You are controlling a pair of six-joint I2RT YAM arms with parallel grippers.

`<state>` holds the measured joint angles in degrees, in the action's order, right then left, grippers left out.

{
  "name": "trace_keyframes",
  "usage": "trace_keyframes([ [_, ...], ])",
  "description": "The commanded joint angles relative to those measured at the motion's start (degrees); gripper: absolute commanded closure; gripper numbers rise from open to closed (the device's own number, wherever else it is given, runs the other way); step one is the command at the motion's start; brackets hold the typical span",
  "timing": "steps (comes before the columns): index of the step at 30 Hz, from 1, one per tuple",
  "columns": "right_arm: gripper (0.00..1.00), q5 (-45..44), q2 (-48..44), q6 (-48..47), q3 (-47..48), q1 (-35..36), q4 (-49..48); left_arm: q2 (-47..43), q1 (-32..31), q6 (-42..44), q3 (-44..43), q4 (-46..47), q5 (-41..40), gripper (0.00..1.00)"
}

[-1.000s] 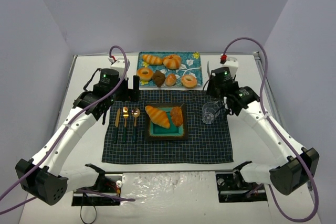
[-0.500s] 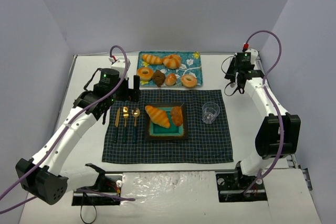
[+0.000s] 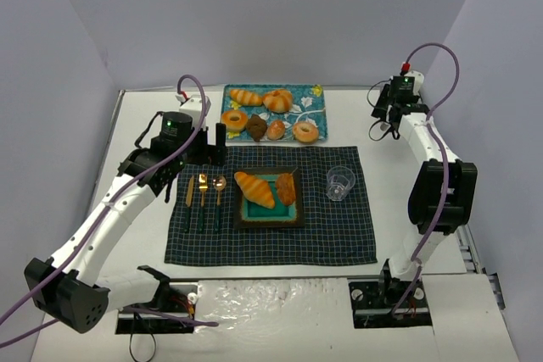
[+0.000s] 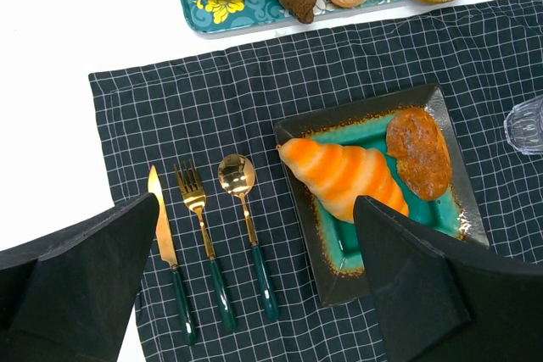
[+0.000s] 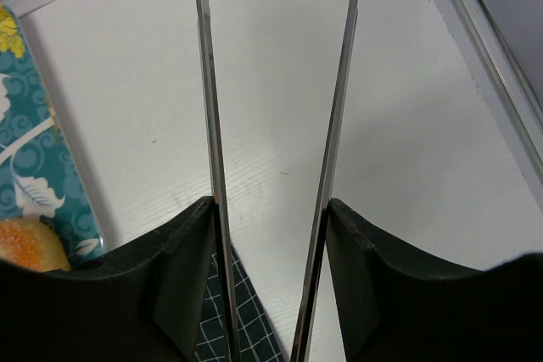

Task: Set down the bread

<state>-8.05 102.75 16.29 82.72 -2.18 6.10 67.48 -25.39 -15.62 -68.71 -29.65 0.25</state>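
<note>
Bread [image 4: 339, 174], plate [image 4: 365, 108] corner behind claw [image 4: 254, 199] (left)

Left arm [image 3: 119, 209] extends forward from its base at the near left, with the forearm angled inward and the wrist pitched down. Left gripper [image 4: 254, 203] faces downward. Its black fingers [image 4: 85, 277] are spread wide, with nothing between them.

Right arm [image 3: 441, 197] is folded: the lower link rises from the base to a raised elbow, and the forearm reaches toward the far right. Right gripper [image 5: 271, 125] points down. Its black fingers hold thin metal tongs, their arms open with a clear gap and nothing between them.
</note>
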Motion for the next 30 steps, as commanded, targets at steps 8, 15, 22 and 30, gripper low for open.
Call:
trace_keyframes([
  [8, 0.51, 3.11, 8.19, -1.00, 3.64, -3.17, -5.49, -1.51, -0.28, 0.41, -1.01, 3.37, 0.89, 0.03],
  [15, 0.47, 3.72, 12.01, -0.61, 3.19, -3.45, -5.47, -1.11, -0.26, 0.50, -1.06, 3.36, 0.78, 0.03],
  [22, 0.43, 1.88, 14.11, 0.12, 2.11, -3.54, -4.50, -0.79, -0.21, 0.50, -1.08, 3.20, 0.80, 0.03],
  [30, 0.37, 2.95, 15.38, 0.85, 0.16, -3.45, -3.47, -0.51, -0.28, 0.36, -1.08, 3.42, 1.24, 0.03],
])
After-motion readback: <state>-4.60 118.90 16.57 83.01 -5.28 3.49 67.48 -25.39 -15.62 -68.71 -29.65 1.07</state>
